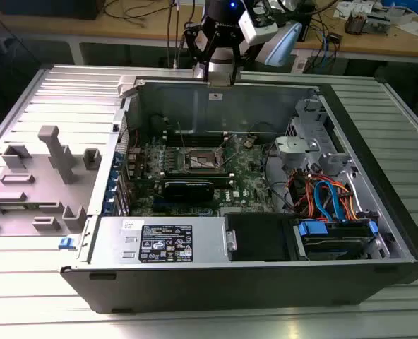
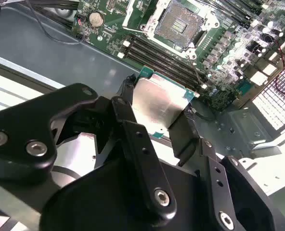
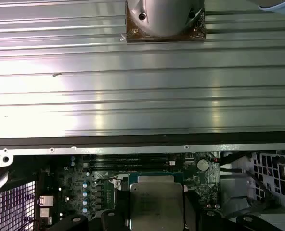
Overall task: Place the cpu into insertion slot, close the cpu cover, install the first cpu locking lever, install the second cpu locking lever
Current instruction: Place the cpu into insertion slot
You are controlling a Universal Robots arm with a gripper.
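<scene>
We had the cpu [image 2: 157, 109] clamped between the two fingers [image 2: 185, 126] of the gripper [image 2: 158, 102], pinched by opposite edges, its dull metal top facing the camera in both wrist views. In the exterior view the gripper [image 1: 218, 65] hung above the far wall of the case [image 1: 265, 282], high over the board [image 1: 251, 180] and well apart from the slot [image 1: 204, 161]. In the second wrist view the slot [image 2: 183, 24] lay uncovered, its dark contact field bare, with the memory slots [image 2: 157, 54] between it and the chip. The first wrist view showed the cpu [image 3: 156, 204] sitting square in the gripper [image 3: 156, 214].

We judged the step in hand to be carrying the cpu to the slot, with little of the task done.

To do it well, we reckoned:
- the chip had to stay level, since a tilted corner would meet the contacts first;
- its edges needed squaring with the slot's rim while high, not near the contacts;
- the descent should be straight down, with no sideways slide, because the contacts looked fine and easily bent;
- the edge grip was thin, so the move wanted to be slow and free of jerks;
- the fingers needed room beside the rim.
</scene>
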